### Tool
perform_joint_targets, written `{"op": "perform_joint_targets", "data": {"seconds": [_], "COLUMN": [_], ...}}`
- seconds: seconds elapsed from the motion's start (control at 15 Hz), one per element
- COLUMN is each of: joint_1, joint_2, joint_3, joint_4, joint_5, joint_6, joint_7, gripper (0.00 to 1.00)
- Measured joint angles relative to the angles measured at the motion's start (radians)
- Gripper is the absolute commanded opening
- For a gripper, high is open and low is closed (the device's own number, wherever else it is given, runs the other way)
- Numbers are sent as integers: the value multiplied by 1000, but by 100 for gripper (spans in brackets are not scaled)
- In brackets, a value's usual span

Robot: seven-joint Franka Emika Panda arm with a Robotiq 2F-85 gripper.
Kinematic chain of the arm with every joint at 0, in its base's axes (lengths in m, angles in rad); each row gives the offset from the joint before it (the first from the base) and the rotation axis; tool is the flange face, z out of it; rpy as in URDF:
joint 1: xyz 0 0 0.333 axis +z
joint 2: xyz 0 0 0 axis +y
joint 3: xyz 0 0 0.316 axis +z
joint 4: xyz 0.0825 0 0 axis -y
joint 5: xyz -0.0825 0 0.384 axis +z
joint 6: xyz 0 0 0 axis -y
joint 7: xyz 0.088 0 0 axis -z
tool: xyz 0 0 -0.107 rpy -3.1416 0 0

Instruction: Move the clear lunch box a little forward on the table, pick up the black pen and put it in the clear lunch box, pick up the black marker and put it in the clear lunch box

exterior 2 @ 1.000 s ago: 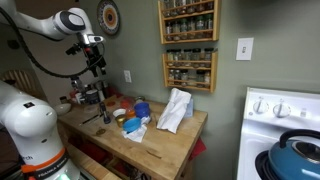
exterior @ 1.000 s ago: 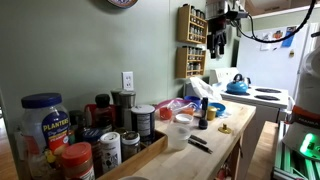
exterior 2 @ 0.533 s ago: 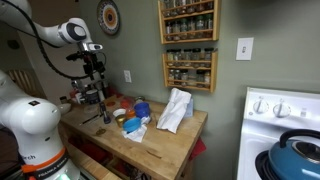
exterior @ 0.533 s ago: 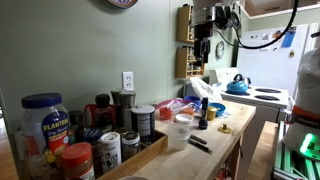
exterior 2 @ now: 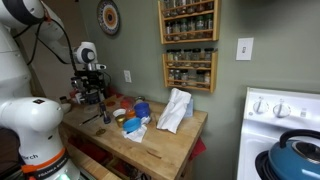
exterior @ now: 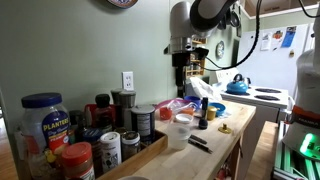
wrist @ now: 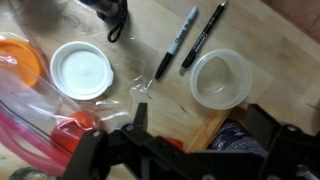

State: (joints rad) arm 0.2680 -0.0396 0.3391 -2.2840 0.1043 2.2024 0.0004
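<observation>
The clear lunch box (wrist: pixel 220 80) is a small translucent tub standing open on the wooden table; it also shows in an exterior view (exterior: pixel 178 130). The black marker (wrist: pixel 175 42) and the black pen (wrist: pixel 203 35) lie side by side just beyond it, seen as dark sticks in an exterior view (exterior: pixel 198 143). My gripper (wrist: pixel 200 125) is open and empty. It hangs well above the table, over the tub's near edge, and shows in both exterior views (exterior: pixel 181 72) (exterior 2: pixel 90 90).
A round white lid (wrist: pixel 82 70) lies on a clear plastic bag beside an orange lid (wrist: pixel 20 60). Jars (exterior: pixel 45 120) crowd a wooden tray. A white cloth (exterior 2: pixel 175 110) lies at the table's far end. A blue kettle (exterior: pixel 237 85) sits on the stove.
The arm has swung from high up near the spice rack across and down over the table; the gripper now hangs above the tub and pens. Nothing on the table has moved.
</observation>
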Motion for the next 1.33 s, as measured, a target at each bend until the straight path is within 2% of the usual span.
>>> {"op": "perform_joint_targets", "data": {"seconds": [0.33, 0.6, 0.8, 1.33], "joint_1": [3, 4, 4, 6], "joint_2": [143, 213, 247, 274], "joint_3": [-6, -2, 2, 3], "joint_4": [50, 81, 95, 110], "joint_5": [42, 41, 38, 22], "joint_6": [-7, -7, -6, -3], "joint_7": [-229, -353, -396, -394], "gripper": [100, 100, 100, 100]}}
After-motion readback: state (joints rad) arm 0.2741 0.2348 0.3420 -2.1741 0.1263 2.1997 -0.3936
